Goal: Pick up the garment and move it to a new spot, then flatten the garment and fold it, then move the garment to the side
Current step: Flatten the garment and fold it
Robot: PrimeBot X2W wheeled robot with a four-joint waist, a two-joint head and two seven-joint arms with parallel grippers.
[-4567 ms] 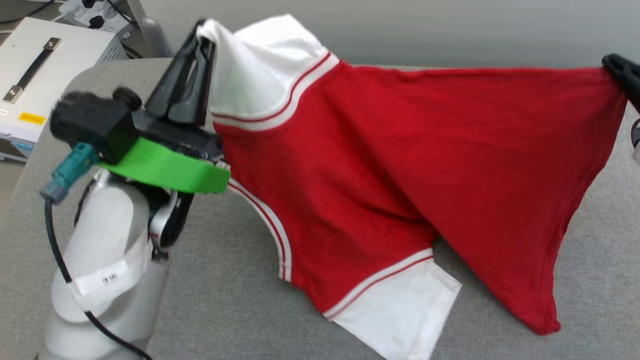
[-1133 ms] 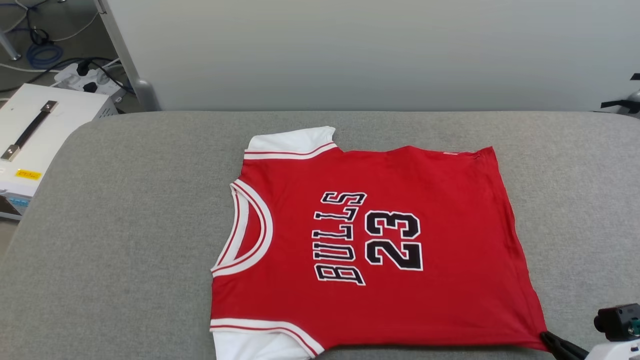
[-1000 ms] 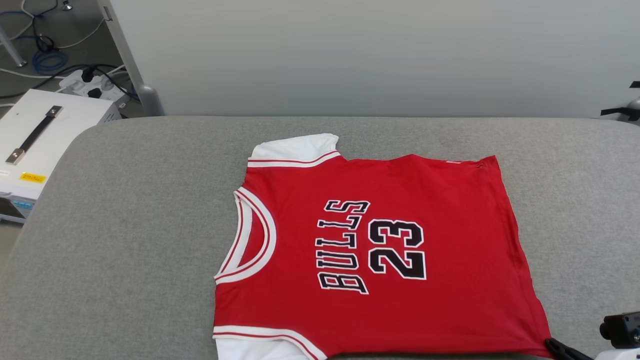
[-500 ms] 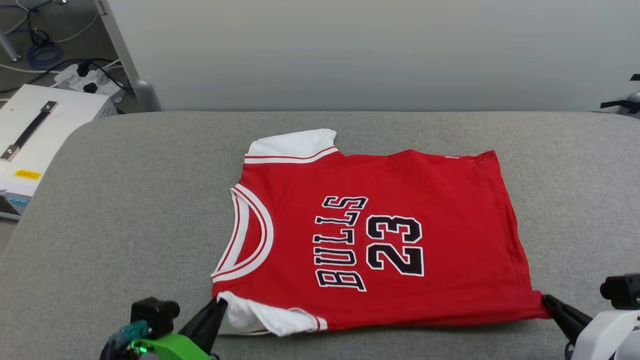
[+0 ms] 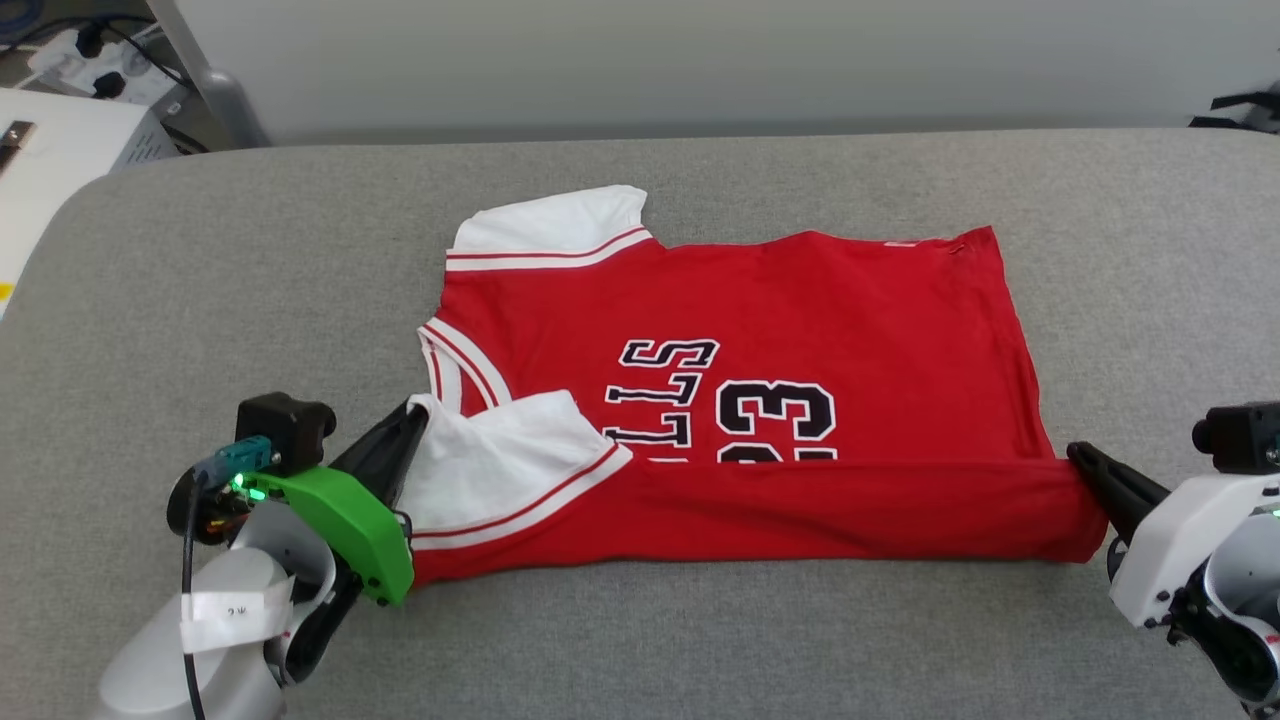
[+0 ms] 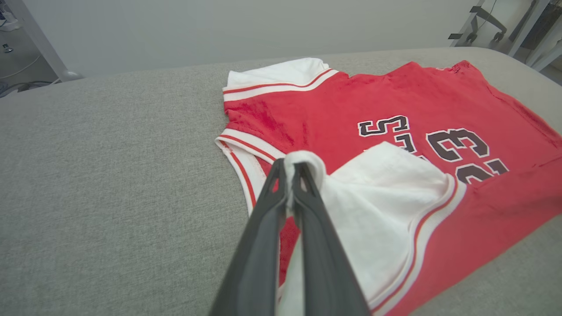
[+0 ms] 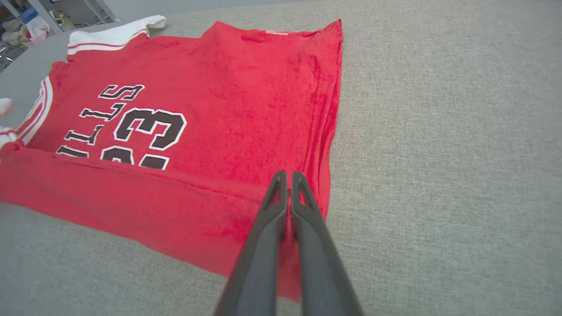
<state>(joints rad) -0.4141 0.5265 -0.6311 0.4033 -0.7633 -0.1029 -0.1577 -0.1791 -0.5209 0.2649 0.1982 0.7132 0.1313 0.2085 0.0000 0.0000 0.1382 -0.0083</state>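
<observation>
Head camera looks down; wrist cameras, seemingly low, share the garment [image 5: 820,300].

A grey, fabric-covered, round-cornered tabletop [image 5: 230,260] carries a red jersey T-shirt [image 5: 830,310] (white sleeves, black lettering), near edge folded over

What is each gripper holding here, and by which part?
The garment: left gripper pinches its near white sleeve, right gripper its near red hem corner.

Left gripper [image 5: 417,410] pinches garment [image 5: 850,320] sleeve; right gripper [image 5: 1076,456] seemingly pinches hem.
</observation>
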